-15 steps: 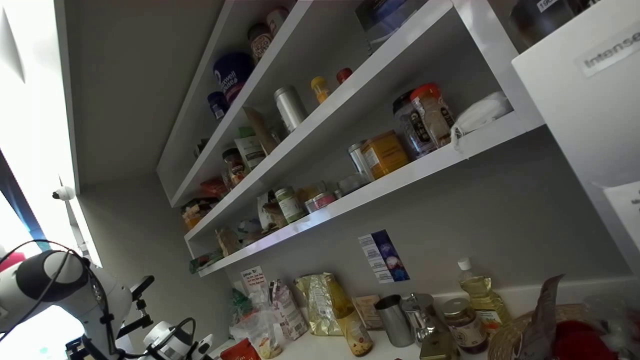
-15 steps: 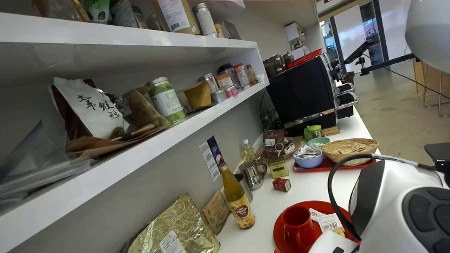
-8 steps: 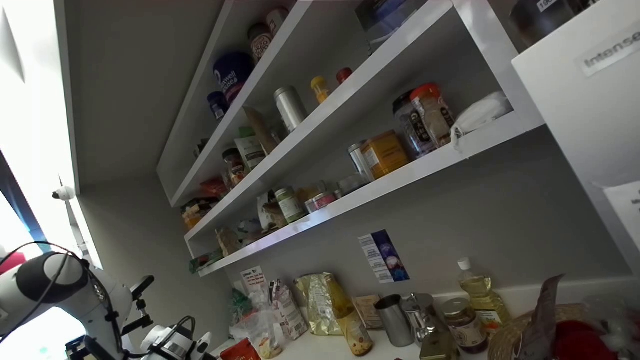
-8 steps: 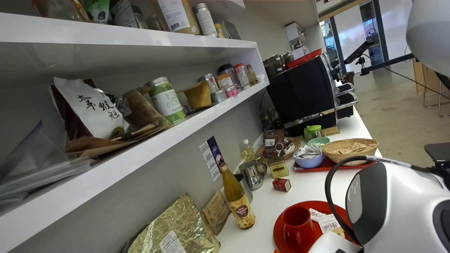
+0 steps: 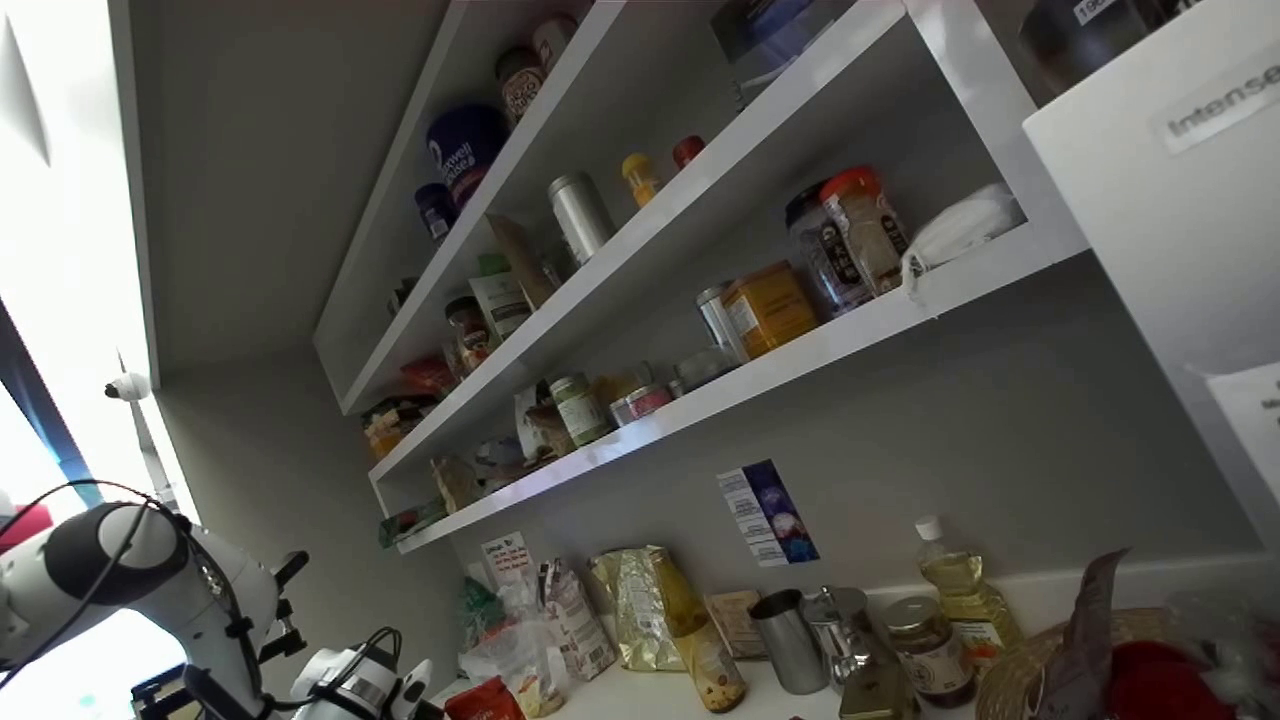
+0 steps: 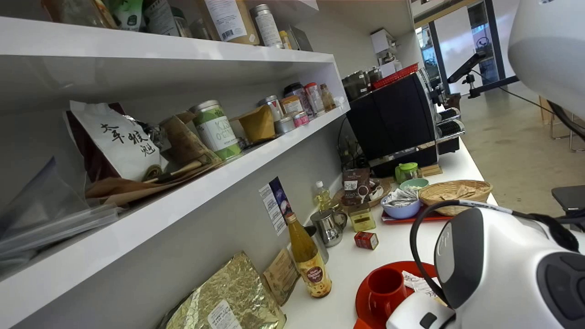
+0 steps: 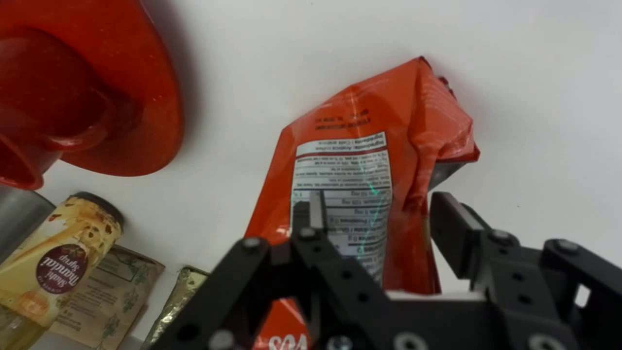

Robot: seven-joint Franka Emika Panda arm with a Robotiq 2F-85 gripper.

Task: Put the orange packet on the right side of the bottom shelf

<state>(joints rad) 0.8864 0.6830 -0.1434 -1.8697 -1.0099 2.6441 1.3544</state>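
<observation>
The orange packet point(image 7: 354, 116) is on the white counter under my gripper, its printed label facing the wrist camera. Its top part shows in an exterior view point(image 5: 487, 700). My gripper point(image 7: 376, 209) is open: the left finger overlaps the packet's label and the right finger is beside its right edge. I cannot tell whether the fingers touch it. The fingers are hidden behind the wrist or out of frame in both exterior views. The bottom shelf point(image 5: 640, 437) runs above the counter and also shows in an exterior view point(image 6: 228, 176).
Jars point(image 5: 860, 230) and a white cloth bundle point(image 5: 965, 225) stand on one end of the bottom shelf. A red plate point(image 6: 365, 297) with a red mug point(image 6: 386, 288), a syrup bottle point(image 6: 311, 260) and a gold foil bag point(image 6: 233, 292) are on the counter point(image 7: 534, 121) near the arm.
The arm has shifted to the right in one exterior view and to the left in the other. The packet's visible edge has shifted very slightly.
</observation>
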